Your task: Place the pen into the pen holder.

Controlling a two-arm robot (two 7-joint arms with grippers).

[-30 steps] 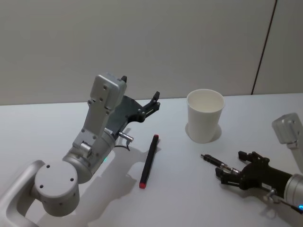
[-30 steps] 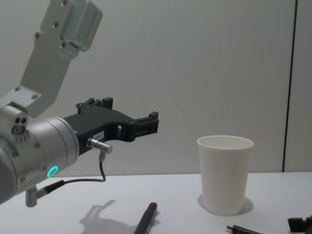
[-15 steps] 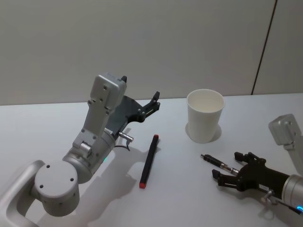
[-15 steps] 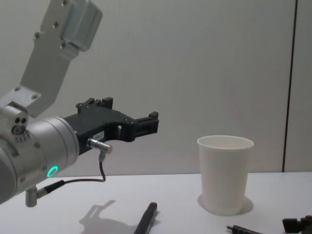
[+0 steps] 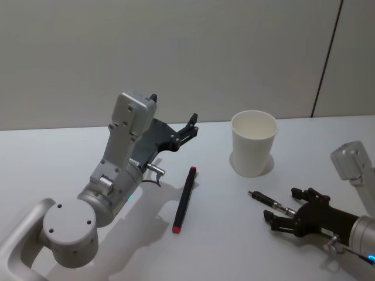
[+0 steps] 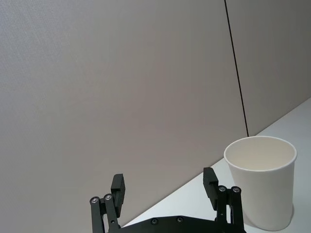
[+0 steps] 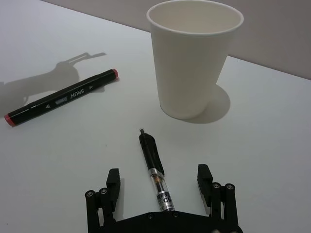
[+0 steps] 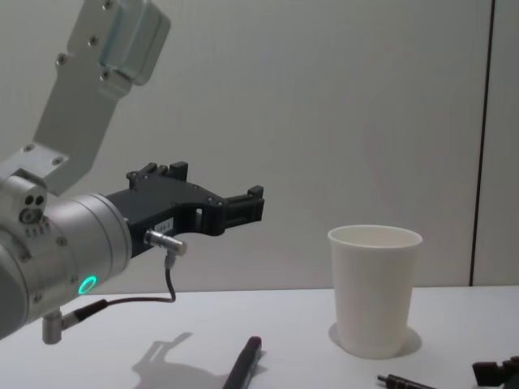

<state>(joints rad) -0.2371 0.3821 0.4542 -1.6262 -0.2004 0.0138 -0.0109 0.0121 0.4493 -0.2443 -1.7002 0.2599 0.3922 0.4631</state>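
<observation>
A slim black pen (image 5: 270, 202) with a clear section lies on the white table in front of the pen holder (image 5: 253, 143), a plain white paper cup standing upright. My right gripper (image 5: 281, 205) is low over the table, open, with the pen's rear end between its fingers; the right wrist view shows the pen (image 7: 154, 167) running from the open right gripper (image 7: 159, 173) toward the cup (image 7: 192, 58). My left gripper (image 5: 190, 126) hangs open in the air, left of the cup, holding nothing. The chest view shows the cup (image 8: 375, 292) and the pen's tip (image 8: 401, 381).
A thick black marker (image 5: 184, 199) with red ends lies left of the cup, below the left gripper. It is also in the right wrist view, as the marker (image 7: 63, 99). A grey wall stands close behind the table (image 5: 222, 246).
The right gripper has edged a little to the left along the pen. The left arm, cup and marker have not moved.
</observation>
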